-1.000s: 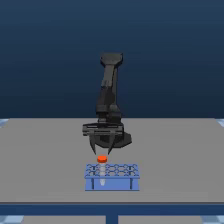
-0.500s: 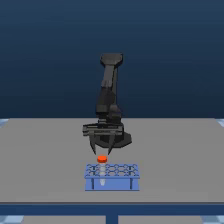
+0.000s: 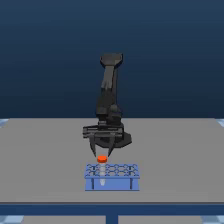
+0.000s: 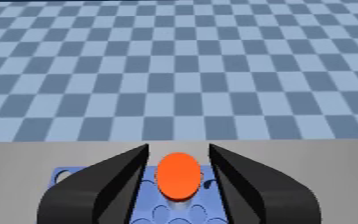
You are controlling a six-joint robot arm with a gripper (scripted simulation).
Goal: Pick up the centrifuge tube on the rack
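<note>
**Ana:** Centrifuge tube [image 3: 102, 161] first: where does it stand?

**Ben:** It stands upright in a hole of the rack [image 3: 112, 183], toward the rack's end on the exterior view's left, with its orange-red cap showing above the grid. The rack sits on the tabletop [image 3: 45, 160] near the front edge, roughly midway along it, in front of the arm's base.

**Ana:** And moving right from the tube?

**Ben:** The rest of the grid looks empty of tubes as far as the exterior view shows; the holes are too small to be sure. Past the rack the tabletop is bare grey out to its edge on the exterior view's right.

**Ana:** What of the gripper [image 3: 102, 151]?

**Ben:** It hangs directly over the tube, pointing down. In the wrist view the gripper [image 4: 177, 165] has one dark finger [image 4: 113, 175] on each side of the cap, with a thin gap visible between each finger and the cap. So the fingers are spread and hold nothing; they bracket the cap without touching it.

**Ana:** How far along is the task, then?

**Ben:** By his reading, the approach and alignment are done: the cap sits between the fingers. The tube is seated in its hole, not lifted. Closing on the tube, perhaps after a little more descent, and drawing it straight up out of the rack remain.
</note>
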